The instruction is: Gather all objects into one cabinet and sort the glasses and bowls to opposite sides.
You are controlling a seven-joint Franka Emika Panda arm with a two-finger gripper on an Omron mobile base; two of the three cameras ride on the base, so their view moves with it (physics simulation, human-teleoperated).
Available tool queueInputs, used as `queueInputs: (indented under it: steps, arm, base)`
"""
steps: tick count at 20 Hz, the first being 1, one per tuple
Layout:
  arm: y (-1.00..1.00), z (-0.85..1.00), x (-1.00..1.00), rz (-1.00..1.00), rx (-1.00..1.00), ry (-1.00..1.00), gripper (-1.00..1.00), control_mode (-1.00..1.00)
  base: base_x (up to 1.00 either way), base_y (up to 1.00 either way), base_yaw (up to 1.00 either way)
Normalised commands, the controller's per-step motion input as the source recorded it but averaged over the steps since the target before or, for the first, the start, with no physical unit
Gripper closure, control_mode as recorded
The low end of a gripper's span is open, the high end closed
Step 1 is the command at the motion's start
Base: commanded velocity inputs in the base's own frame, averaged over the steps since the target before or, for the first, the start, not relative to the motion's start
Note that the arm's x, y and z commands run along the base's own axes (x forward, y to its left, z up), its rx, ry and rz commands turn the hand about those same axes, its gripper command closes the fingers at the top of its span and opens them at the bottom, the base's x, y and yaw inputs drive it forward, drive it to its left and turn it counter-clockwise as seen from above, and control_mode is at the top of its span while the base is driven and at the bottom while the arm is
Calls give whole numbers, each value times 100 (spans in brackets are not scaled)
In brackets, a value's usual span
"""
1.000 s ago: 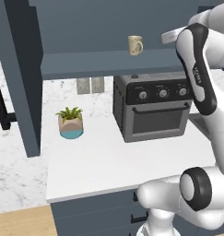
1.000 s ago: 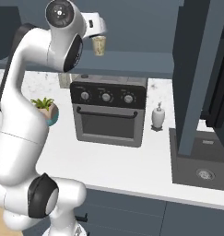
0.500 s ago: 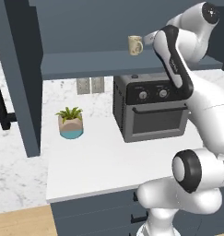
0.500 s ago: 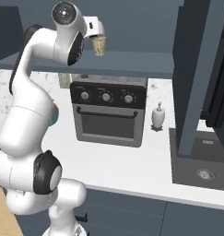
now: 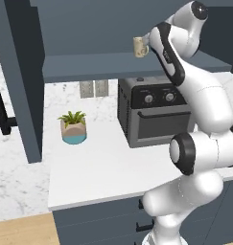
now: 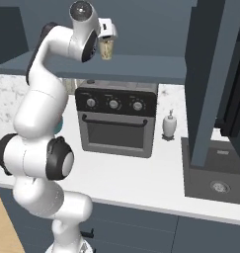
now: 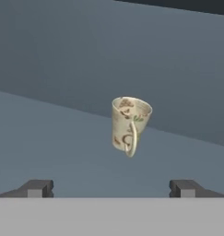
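Observation:
A beige mug (image 5: 139, 47) with a handle and a leafy pattern stands on the shelf (image 5: 89, 67) of the dark slate-blue wall cabinet. In the right base view the mug (image 6: 107, 50) sits just under my hand. My gripper (image 7: 111, 189) is open, its two fingertips (image 7: 37, 188) spread wide and short of the mug (image 7: 129, 125), whose handle faces me. In the left base view the gripper (image 5: 148, 42) is right beside the mug, apart from it. The other cups and the black bowl are out of view.
A black toaster oven (image 5: 156, 111) stands on the white counter under the shelf, a potted plant (image 5: 73, 128) to its left. A soap dispenser (image 6: 169, 123) and a sink (image 6: 218, 175) lie to the right. Open cabinet doors (image 5: 22, 72) (image 6: 210, 74) flank the shelf.
My arm has swung its hand across to the mug on the shelf, and the elbow has straightened up. The mug has not moved.

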Motion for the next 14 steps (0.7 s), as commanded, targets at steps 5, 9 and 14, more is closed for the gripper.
queueInputs:
  steps: [5,9,14]
  arm:
    - [0,-20,46,0,0,0,-100,-100]
    - [0,-21,44,0,0,0,-100,-100]
    - [0,-17,48,0,0,0,-100,-100]
  base:
    - [0,0,0]
    - [0,0,0]
    - [0,0,0]
